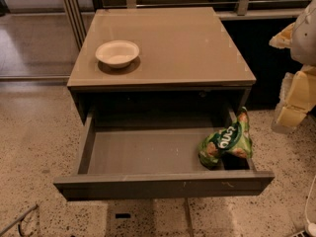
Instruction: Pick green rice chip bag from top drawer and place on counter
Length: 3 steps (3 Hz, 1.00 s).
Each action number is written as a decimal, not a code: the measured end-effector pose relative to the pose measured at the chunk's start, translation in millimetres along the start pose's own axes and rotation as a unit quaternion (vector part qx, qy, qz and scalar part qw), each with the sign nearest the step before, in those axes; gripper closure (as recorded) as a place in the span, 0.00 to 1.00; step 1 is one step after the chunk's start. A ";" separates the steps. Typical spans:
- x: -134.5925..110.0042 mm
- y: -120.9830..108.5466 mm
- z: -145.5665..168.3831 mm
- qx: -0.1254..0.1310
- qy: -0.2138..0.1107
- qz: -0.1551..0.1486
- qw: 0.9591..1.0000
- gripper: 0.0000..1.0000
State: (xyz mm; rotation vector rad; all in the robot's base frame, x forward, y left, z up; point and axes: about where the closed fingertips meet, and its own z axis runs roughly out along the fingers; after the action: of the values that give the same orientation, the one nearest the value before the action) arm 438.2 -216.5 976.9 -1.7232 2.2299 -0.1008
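Note:
The top drawer (148, 184) is pulled fully open under the counter (168, 43). The green rice chip bag (226, 143) lies crumpled in the drawer's front right corner, leaning against the right wall, its top poking above the wall. My gripper (295, 95) shows at the right edge of the camera view as pale yellow and white parts. It hangs to the right of the cabinet, apart from the bag and higher than it. It holds nothing that I can see.
A white bowl (117, 53) stands on the counter's left side. The rest of the drawer's grey floor (143, 149) is bare. Speckled floor surrounds the cabinet. A rail and dark panel run behind it. A cable lies at the lower left.

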 end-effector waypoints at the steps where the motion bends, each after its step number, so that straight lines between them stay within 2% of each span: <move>1: 0.0 0.0 0.0 0.000 0.000 0.000 1.000 0.00; 2: 6.3 -10.1 6.8 0.024 -0.004 -0.034 0.999 0.00; 3: 22.1 -37.2 29.3 0.043 -0.035 -0.090 0.994 0.00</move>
State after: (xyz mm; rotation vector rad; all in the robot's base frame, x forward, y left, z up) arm 476.5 -243.5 953.8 -1.8478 1.9876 -0.1732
